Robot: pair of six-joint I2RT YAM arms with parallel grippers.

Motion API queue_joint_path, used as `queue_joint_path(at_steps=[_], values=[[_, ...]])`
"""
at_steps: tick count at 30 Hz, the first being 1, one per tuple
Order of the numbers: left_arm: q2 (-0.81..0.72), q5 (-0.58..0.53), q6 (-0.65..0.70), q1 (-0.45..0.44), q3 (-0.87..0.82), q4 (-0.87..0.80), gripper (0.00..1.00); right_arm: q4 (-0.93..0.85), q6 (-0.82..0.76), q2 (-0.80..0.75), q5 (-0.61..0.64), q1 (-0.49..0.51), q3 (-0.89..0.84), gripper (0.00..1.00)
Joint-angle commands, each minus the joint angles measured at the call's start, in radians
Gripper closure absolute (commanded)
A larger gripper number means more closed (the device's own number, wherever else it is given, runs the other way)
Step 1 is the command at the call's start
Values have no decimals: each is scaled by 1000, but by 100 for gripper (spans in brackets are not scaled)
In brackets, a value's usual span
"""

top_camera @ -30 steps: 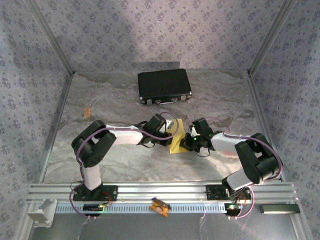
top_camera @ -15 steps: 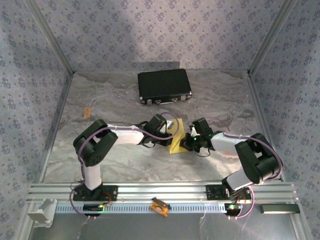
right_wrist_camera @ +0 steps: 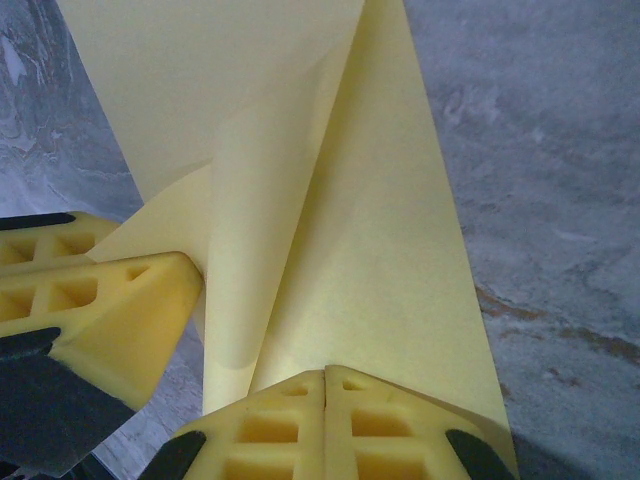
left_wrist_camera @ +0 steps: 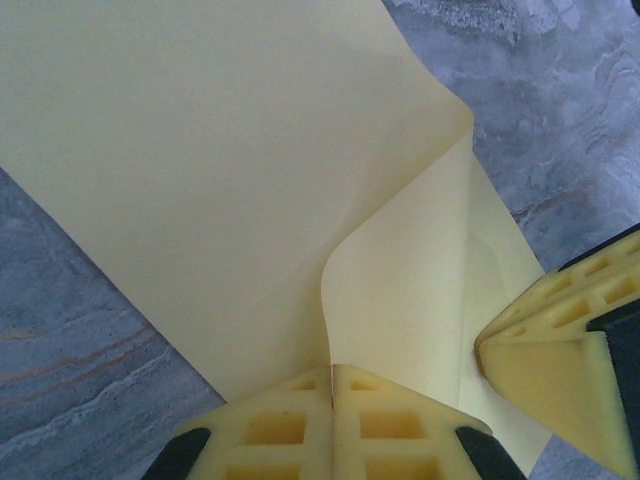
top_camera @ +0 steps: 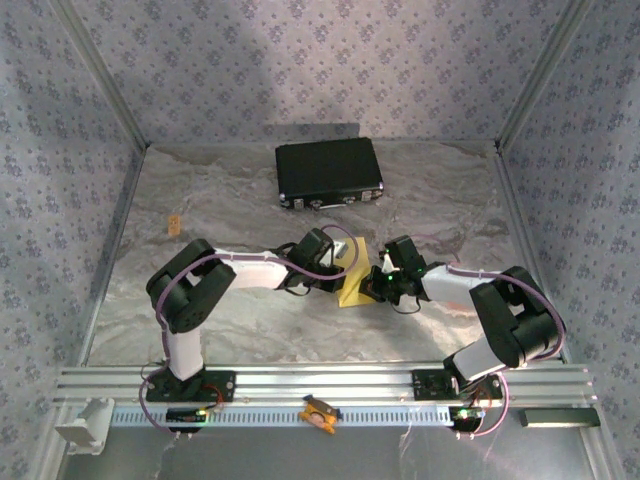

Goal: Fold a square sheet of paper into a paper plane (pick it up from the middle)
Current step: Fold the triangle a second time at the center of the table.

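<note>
The left hand point(left_wrist_camera: 332, 385) is clamped shut on the yellow sheet of paper point(left_wrist_camera: 220, 170), its yellow foam pads point(left_wrist_camera: 270, 428) pressed together where a flap curls up. The right hand point(right_wrist_camera: 326, 385), jaws likewise closed, pinches a folded layer of the same sheet from the opposite side. The two hands sit just beside each other at the middle of the marbled grey tabletop point(top_camera: 240, 200), with the partly folded sheet between them. A black rectangular case point(top_camera: 329, 172) lies well apart near the back wall.
</note>
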Motion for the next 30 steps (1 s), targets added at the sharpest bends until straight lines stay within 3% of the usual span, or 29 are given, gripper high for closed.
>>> queue_joint_path(at_steps=[1,30], values=[[-37,-21,8,6,-16,18,95,-61,-21,6,26,-10,-3,98],[10,-9,8,6,-9,24,95,-63,-20,2,24,-10,-3,98]])
